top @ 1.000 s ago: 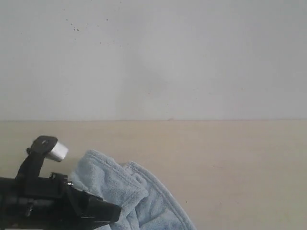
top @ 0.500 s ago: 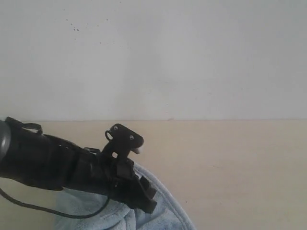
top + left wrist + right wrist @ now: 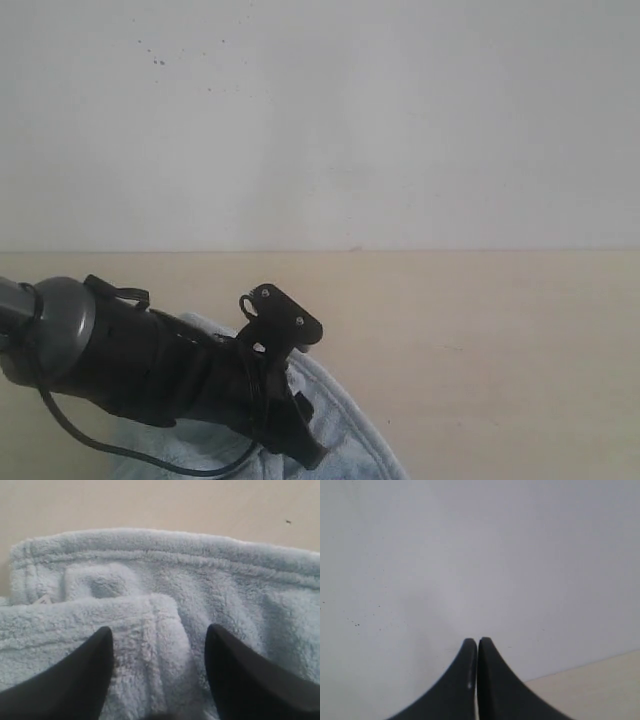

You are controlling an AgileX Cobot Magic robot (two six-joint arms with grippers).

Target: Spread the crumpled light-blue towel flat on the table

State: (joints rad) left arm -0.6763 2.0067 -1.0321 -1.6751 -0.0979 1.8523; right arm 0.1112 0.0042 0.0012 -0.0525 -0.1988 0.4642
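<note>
1. Towel (image 3: 345, 425): it lies bunched at the near left of the worktop (image 3: 500, 350), with its layers folded over one another, so it is far from flat.
2. The left gripper (image 3: 160, 630) has its jaws wide apart, one on each side of a doubled-over flap (image 3: 150, 612) with a hemmed edge. They sit close over the pile but have not closed on it. I judge they are placed this way to pinch the flap and draw it outward.
3. The right gripper (image 3: 478, 642) has its jaws pressed together and holds nothing. It faces the white wall (image 3: 470, 555), probably parked clear so the left arm has room.
4. Bare worktop lies to the right of the towel in the exterior view, giving room to unfold that way.
5. Risk: the thick pile could let the jaws catch two layers at once, which would drag the bundle rather than open it.
</note>
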